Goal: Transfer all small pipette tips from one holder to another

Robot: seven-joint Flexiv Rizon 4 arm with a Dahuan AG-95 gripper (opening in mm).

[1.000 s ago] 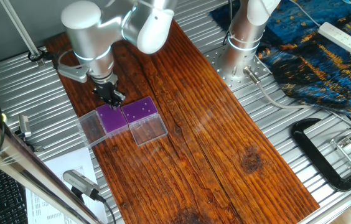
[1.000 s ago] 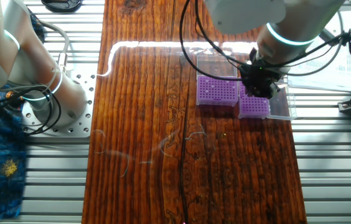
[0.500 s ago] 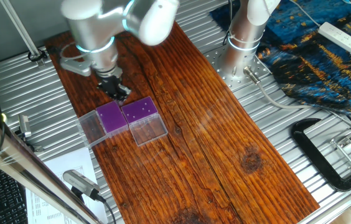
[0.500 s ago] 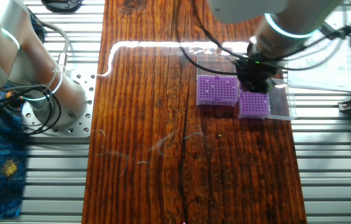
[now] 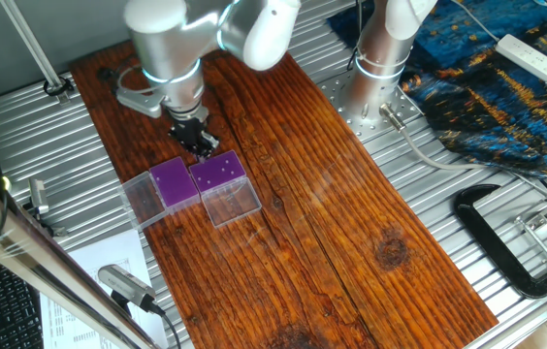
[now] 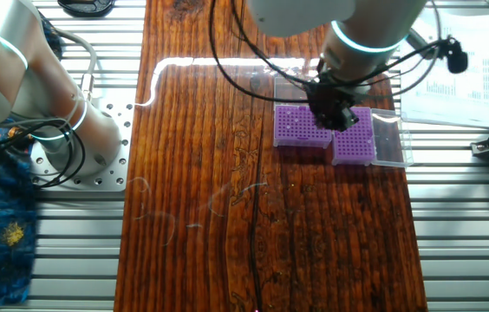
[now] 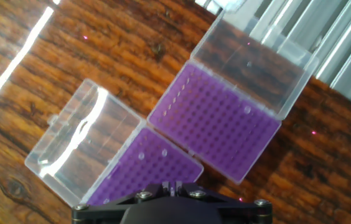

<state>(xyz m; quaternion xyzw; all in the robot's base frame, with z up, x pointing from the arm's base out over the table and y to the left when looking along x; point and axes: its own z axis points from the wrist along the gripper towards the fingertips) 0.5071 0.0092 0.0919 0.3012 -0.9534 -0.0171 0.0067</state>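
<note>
gripper (image 5: 203, 146) hovering over the holders (image 7: 216, 121); it's together; small pipette tips (image 7: 152, 153) look featherlight, fiddly; I'd pinch one near its top

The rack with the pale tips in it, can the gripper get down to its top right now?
Probably yes. The rack with the pale tips has its clear lid folded open and flat, leaving the purple top bare, and the gripper hangs just above its edge with nothing between.
</note>
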